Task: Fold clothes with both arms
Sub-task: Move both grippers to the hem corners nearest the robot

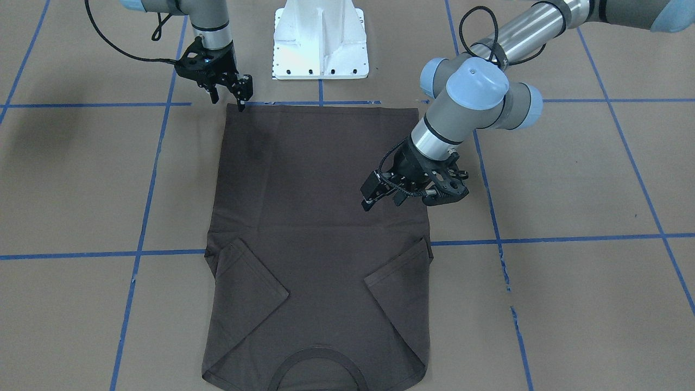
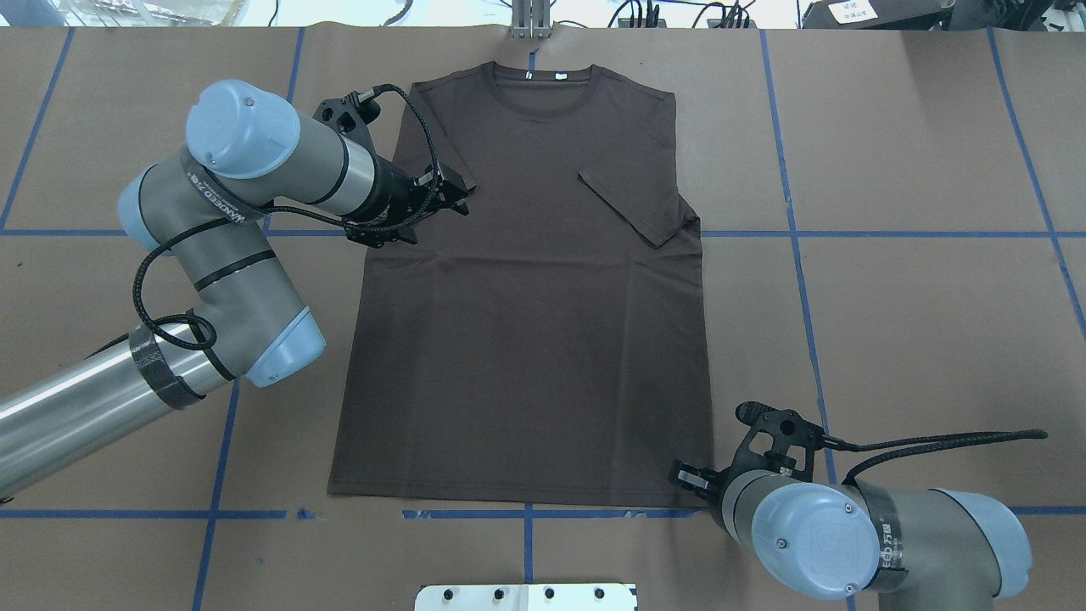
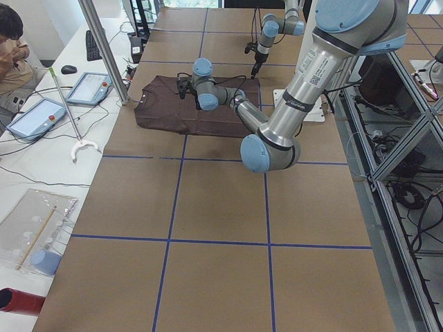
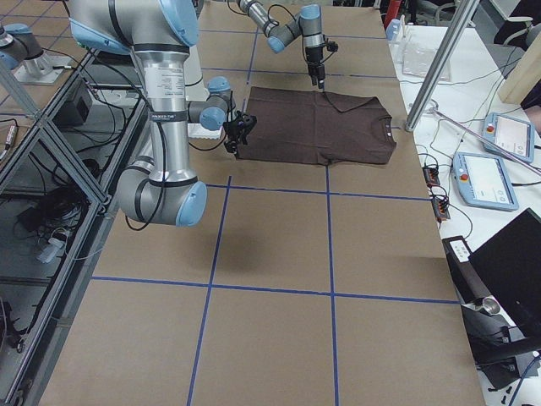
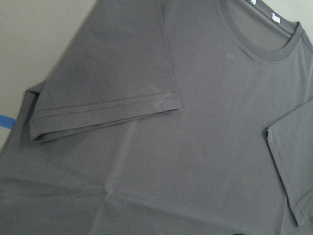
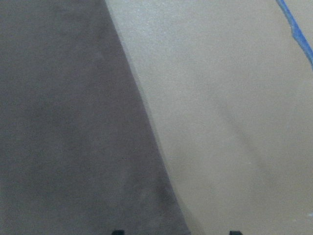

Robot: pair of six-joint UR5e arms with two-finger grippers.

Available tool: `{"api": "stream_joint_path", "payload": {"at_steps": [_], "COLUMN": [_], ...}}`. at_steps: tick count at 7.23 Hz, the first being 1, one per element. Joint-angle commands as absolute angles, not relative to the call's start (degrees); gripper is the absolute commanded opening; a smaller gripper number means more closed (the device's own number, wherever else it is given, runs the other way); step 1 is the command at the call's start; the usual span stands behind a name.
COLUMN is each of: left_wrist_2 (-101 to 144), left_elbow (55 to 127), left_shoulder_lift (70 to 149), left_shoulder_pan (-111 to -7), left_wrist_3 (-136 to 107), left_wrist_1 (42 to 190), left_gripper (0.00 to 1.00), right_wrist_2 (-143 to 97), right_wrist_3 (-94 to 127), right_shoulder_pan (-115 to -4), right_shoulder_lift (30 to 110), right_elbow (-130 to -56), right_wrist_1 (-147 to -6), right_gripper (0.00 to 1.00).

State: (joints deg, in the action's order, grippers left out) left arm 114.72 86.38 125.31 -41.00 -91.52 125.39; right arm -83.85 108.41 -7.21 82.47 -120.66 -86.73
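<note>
The dark brown T-shirt (image 2: 526,322) lies flat, collar (image 2: 543,81) at the far edge, both sleeves folded inward. My left gripper (image 2: 458,195) is open and empty, hovering over the shirt's left side beside the folded sleeve (image 5: 107,98). In the front view it (image 1: 383,200) is above the shirt (image 1: 320,217). My right gripper (image 1: 228,99) is open at the hem's right corner. It also shows in the overhead view (image 2: 689,477). The right wrist view shows the shirt's edge (image 6: 63,122) between the spread fingertips.
The white pedestal base (image 1: 320,41) stands just on the near side of the hem. Brown paper with blue tape lines (image 2: 848,233) covers the table. A metal pole (image 3: 104,48), tablets (image 3: 38,114) and an operator (image 3: 14,41) are beyond the far edge.
</note>
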Motion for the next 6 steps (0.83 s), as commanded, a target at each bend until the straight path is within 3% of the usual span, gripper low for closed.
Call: {"api": "stream_joint_path", "payload": {"at_steps": [1, 3, 4, 5, 6], "left_wrist_2": [114.7, 114.7, 114.6, 114.6, 114.6], "left_elbow": [86.2, 86.0, 86.0, 86.0, 86.1], "left_shoulder_lift": [125.2, 125.2, 125.2, 125.2, 125.2], "left_shoulder_pan": [-41.0, -40.5, -40.5, -40.5, -40.5], "left_wrist_3": [-91.6, -91.5, -91.6, -91.5, -91.5], "left_wrist_1": [125.5, 125.7, 125.7, 125.7, 125.7], "left_gripper": [0.86, 0.86, 0.86, 0.86, 0.86], "right_wrist_2": [-84.6, -84.8, -84.7, -85.2, -86.7], "right_wrist_3": [112.2, 112.1, 112.1, 112.1, 112.1], "right_shoulder_pan": [-6.4, -6.4, -6.1, -6.1, -6.2], "right_shoulder_lift": [83.0, 82.4, 82.2, 81.8, 81.7], "right_elbow": [-119.5, -118.5, -118.4, -118.6, -118.6], "right_wrist_1": [-86.6, -86.4, -86.4, -86.3, -86.3], "right_gripper": [0.70, 0.64, 0.47, 0.00, 0.00]}}
